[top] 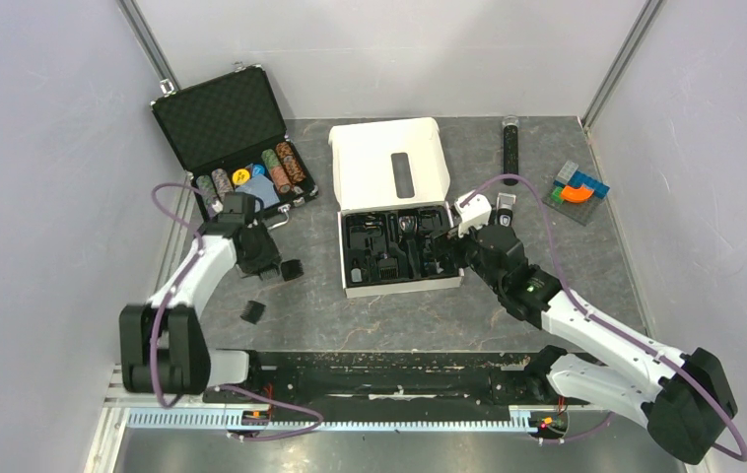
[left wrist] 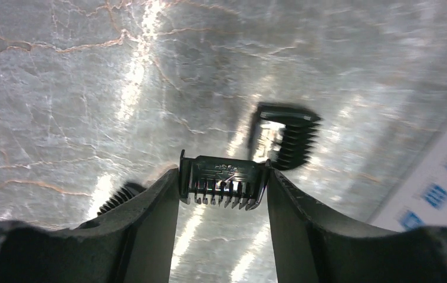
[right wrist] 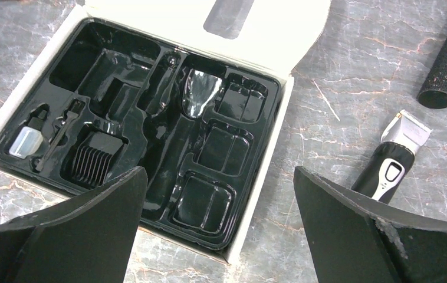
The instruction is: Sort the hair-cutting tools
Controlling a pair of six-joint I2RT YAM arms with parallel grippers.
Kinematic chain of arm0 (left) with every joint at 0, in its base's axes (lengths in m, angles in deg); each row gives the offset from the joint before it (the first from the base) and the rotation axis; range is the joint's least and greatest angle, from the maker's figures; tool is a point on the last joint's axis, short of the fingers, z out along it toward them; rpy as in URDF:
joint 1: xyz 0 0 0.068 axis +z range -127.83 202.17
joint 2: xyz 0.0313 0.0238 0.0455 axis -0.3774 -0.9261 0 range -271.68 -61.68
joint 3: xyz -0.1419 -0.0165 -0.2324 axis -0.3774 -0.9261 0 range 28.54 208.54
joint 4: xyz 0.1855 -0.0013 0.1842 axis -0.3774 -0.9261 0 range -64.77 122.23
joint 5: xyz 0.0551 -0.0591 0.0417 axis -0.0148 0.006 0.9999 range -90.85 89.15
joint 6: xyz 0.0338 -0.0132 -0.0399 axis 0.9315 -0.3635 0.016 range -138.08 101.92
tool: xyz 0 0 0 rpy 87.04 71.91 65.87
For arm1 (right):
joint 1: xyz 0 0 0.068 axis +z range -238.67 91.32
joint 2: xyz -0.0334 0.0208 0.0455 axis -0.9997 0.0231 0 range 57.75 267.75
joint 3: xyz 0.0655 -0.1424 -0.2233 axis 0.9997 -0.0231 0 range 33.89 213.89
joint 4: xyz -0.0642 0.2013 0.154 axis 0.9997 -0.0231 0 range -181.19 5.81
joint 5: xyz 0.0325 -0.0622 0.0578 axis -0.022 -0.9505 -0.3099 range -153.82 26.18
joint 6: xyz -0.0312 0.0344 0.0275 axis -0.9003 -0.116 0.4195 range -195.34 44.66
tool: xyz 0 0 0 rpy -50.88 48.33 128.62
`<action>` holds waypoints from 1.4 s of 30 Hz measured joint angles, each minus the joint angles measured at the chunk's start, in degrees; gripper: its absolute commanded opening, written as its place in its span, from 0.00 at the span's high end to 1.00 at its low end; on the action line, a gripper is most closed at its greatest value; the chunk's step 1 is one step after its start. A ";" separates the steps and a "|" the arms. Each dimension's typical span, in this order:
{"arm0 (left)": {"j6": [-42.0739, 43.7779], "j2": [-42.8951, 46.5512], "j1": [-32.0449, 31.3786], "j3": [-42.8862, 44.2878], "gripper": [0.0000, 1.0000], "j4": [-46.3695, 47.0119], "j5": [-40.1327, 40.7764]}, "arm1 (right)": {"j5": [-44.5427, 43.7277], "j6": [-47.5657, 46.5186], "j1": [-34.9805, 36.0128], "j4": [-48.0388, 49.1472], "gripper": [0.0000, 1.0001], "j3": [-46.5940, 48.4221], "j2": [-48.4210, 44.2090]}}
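Note:
A black comb attachment (left wrist: 224, 170) sits between the tips of my left gripper (left wrist: 223, 178), whose fingers press on both of its ends just above the table. A second comb (left wrist: 286, 135) lies beyond it, and a third (left wrist: 118, 199) peeks out behind the left finger. From above I see two loose combs (top: 292, 269) (top: 252, 312) by the left gripper (top: 271, 259). My right gripper (right wrist: 218, 177) is wide open over the near right corner of the box tray (right wrist: 168, 65), which holds one comb (right wrist: 94, 159). The clipper (right wrist: 395, 156) lies on the table to its right.
The white box (top: 389, 148) stands open mid-table. An open case of coloured chips (top: 232, 138) is at the back left. A long black stick (top: 510, 143) and colourful blocks (top: 577, 187) are at the back right. The tray also holds a small bottle (right wrist: 23, 141) and a brush (right wrist: 62, 132).

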 measured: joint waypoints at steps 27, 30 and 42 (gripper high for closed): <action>-5.81 25.73 -23.54 -3.45 0.98 13.11 -20.98 | 26.16 6.29 0.02 5.05 0.05 2.80 4.68; -1.36 25.92 -27.39 -3.21 0.98 15.96 -22.67 | 28.44 6.97 0.02 2.89 0.05 6.60 5.86; -12.94 21.70 -29.70 -3.21 0.98 24.28 -15.08 | 33.40 7.89 0.04 14.71 0.15 -0.76 3.02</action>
